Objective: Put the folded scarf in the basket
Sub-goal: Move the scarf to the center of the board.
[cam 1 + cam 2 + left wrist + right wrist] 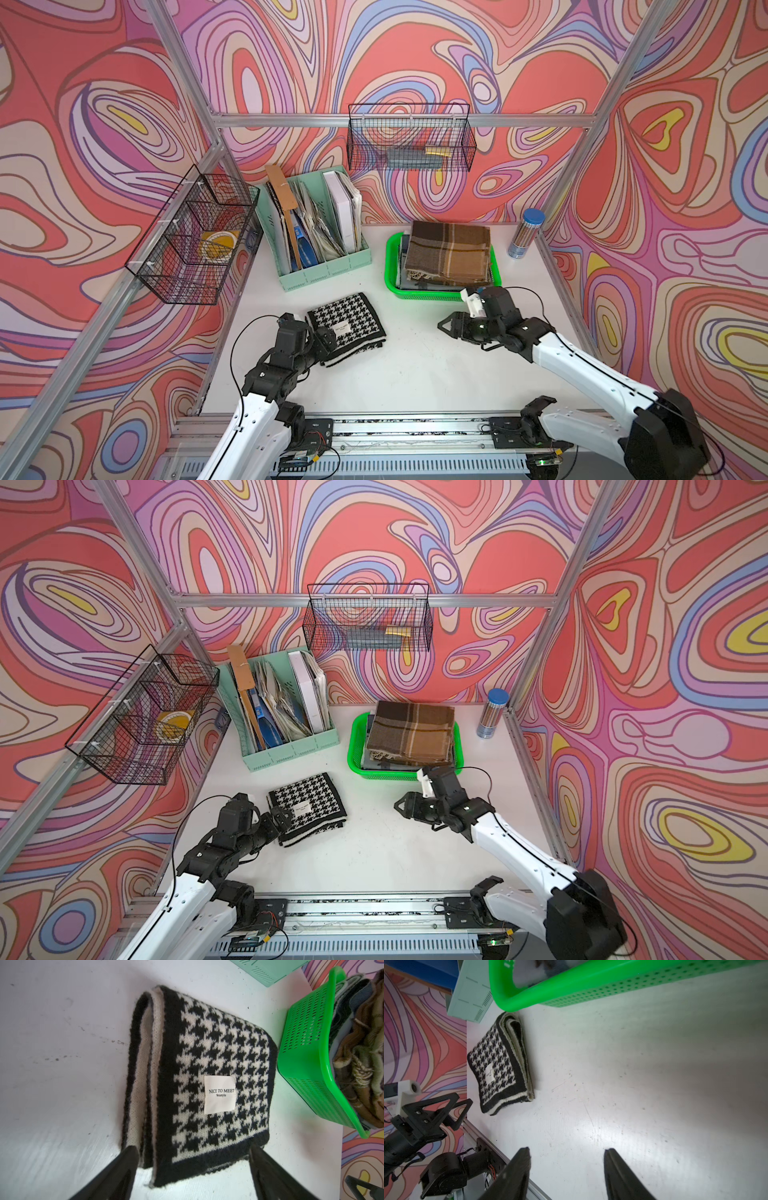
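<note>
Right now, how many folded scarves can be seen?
2 for certain: the houndstooth scarf lies on the table at the left gripper; the brown plaid scarf tops the pile in the green basket. More folded fabrics lie under it, mostly hidden.

The brown plaid scarf [449, 253] covers most of the cloths [419, 284] under it in the basket [390, 266]. The right arm [498, 307] hides the basket's near corner — and in both top views the label [341, 328] on the checked scarf [359, 316] is unreadably small.

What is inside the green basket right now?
In the basket, a folded brown plaid scarf tops a stack of darker folded cloths, edges showing beneath it. The floor is covered. The houndstooth scarf lies outside, on the table.
</note>
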Controlling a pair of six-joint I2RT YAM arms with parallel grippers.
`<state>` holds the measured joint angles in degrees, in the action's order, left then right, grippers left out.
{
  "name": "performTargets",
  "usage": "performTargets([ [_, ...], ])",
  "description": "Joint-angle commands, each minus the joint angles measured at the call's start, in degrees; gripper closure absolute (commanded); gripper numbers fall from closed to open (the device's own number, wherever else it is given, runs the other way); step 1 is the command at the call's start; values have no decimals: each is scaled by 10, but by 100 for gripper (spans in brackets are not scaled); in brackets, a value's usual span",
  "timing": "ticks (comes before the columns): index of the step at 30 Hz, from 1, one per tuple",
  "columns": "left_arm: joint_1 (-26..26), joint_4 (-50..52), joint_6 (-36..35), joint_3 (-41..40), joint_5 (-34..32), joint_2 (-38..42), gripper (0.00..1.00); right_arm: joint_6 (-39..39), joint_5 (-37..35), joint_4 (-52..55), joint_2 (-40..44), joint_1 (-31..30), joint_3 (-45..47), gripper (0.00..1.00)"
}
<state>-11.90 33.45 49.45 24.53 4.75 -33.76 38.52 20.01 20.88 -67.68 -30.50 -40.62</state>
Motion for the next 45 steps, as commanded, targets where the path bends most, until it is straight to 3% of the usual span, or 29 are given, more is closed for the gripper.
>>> performTargets([
  [1,5,61,-18,30,-32,-11,1,10,-51,-64,-89,-59,-58,42],
  [6,5,62,-29,43,-58,-36,1,-8,-77,-62,-238,-126,-179,42],
  [12,5,40,-44,45,-67,-61,1,-13,-79,-61,-358,-170,-274,42],
  [19,5,6,-38,55,-89,-90,1,-16,-90,-33,-461,-191,-348,40],
  [26,4,-17,-37,33,-81,-112,7,-14,-87,-20,-500,-217,-384,39],
  [29,5,-24,-35,29,-78,-114,15,3,-80,-32,-502,-229,-379,43],
  [32,5,-25,-30,28,-74,-116,20,13,-68,-46,-497,-239,-369,83],
  [34,5,-22,-31,31,-67,-115,21,13,-70,-40,-484,-242,-361,99],
  [37,5,-20,-39,37,-40,-97,21,15,-86,-35,-435,-243,-322,100],
  [45,-14,-137,-45,10,134,-76,20,41,-177,24,-201,-243,-120,100],
])
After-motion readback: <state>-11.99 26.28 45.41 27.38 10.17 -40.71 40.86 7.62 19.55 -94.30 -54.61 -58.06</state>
